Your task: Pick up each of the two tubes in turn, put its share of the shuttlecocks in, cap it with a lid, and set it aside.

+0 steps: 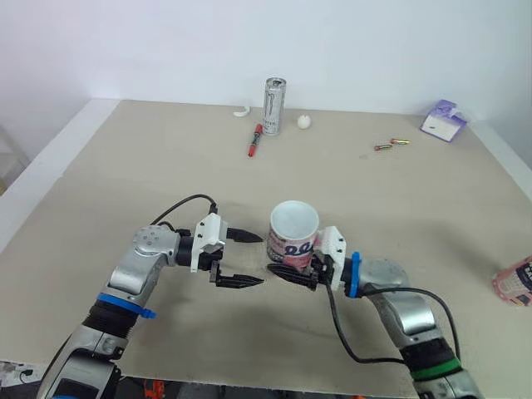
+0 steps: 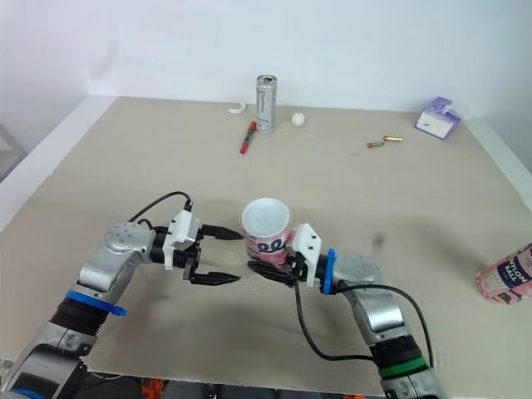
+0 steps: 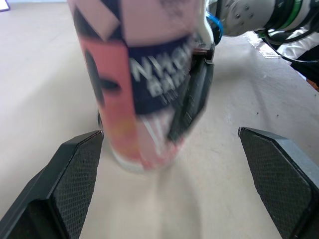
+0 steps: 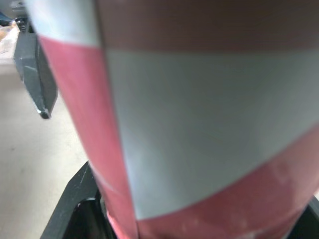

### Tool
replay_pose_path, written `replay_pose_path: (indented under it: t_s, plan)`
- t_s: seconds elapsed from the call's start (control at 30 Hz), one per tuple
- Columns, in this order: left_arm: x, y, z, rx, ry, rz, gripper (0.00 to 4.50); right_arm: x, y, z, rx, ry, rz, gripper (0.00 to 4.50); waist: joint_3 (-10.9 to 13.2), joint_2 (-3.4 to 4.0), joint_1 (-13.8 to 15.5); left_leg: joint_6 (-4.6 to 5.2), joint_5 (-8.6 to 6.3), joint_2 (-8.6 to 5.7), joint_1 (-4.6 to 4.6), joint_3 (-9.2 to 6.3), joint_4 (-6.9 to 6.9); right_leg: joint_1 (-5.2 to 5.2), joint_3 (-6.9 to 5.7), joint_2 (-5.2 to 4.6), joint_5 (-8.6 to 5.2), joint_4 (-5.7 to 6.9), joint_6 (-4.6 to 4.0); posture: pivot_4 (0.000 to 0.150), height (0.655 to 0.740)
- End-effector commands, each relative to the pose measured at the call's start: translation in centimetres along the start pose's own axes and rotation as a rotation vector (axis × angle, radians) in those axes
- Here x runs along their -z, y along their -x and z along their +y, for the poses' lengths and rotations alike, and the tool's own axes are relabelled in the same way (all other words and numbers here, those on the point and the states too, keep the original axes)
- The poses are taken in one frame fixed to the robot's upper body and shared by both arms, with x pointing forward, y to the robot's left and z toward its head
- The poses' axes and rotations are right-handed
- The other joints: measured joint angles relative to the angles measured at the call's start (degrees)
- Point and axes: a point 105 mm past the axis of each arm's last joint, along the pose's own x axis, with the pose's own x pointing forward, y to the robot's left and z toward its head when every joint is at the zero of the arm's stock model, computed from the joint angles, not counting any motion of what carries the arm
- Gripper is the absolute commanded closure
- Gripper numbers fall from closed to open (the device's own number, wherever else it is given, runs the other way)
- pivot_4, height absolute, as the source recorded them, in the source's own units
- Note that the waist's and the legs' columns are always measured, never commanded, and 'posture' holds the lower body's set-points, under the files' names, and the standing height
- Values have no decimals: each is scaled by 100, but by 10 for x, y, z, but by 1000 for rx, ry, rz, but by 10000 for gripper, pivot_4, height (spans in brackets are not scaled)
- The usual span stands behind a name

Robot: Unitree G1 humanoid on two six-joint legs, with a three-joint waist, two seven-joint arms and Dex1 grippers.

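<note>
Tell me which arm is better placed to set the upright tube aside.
Right. The right gripper clasps the tube near its base, so it could likely carry it at once. The left gripper stands open beside the tube, not touching it.

Both arms are clad in silver-grey casing. The left arm (image 1: pixel 137 264) is ringed by a blue band (image 1: pixel 125 306). The right arm (image 1: pixel 397 299) is marked by a blue ring (image 1: pixel 355 274) and a green band (image 1: pixel 434 368). A black cable (image 1: pixel 184 203) is looped at the left wrist and a second cable (image 1: pixel 342 337) at the right. The left gripper (image 1: pixel 260 260) and right gripper (image 1: pixel 281 259) are built of white mounts and black tapered fingers (image 3: pixel 75 184), whose inner faces are cross-hatched.
</note>
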Motion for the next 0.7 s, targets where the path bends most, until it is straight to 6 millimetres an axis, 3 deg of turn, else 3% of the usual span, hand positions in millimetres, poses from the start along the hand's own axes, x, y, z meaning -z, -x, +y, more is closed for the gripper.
replay_pose_path:
  t_s: [0.03, 0.17, 0.37, 0.53, 0.6, 0.67, 0.7]
  plan:
    - [-12, -1, -1, 5, -50, -22, 0, -24, 46, -41, 341, 52, -62, 17555, 0, 0, -2, 0, 0, -2, -4, 4, 2, -2, 3, -3, 2, -2, 3, 1500, 7400]
    - [-12, -3, -2, 9, -47, -23, 0, -13, 109, -85, 741, 42, 2, 17555, -1, 1, -16, 0, 0, -4, -2, 7, 12, 1, 5, -4, 4, -1, 12, 1500, 7400]
    - [-13, -8, -3, 28, -43, -32, 0, -8, 160, -122, 1103, -61, -49, 17555, -2, 4, -66, 3, 2, 11, 14, 20, 15, 1, 11, 8, 4, -1, 7, 1500, 7400]
    - [-15, -11, -1, 28, -41, -43, 0, -2, 172, -132, 1197, -80, -46, 17555, -6, 13, -65, 14, 9, 11, 16, 21, 15, 2, 23, 14, 7, 0, 3, 1500, 7400]
    - [-15, -12, -2, 27, -43, -46, 0, 10, 176, -132, 1208, -123, -30, 17555, -7, 14, -66, 14, 9, 9, 16, 24, 14, 2, 31, 14, 7, 0, 10, 1500, 7400]
    - [-15, -12, -3, 25, -44, -46, 0, 17, 178, -130, 1213, -151, -25, 9513, -7, 15, -65, 14, 9, 6, 15, 28, 12, 2, 38, 13, 15, 0, 26, 1500, 7400]
    - [-15, -12, -3, 24, -45, -46, 0, 18, 178, -129, 1213, -145, -13, 9163, -7, 15, -66, 14, 9, 5, 15, 28, 12, 2, 39, 12, 18, 0, 30, 1500, 7400]
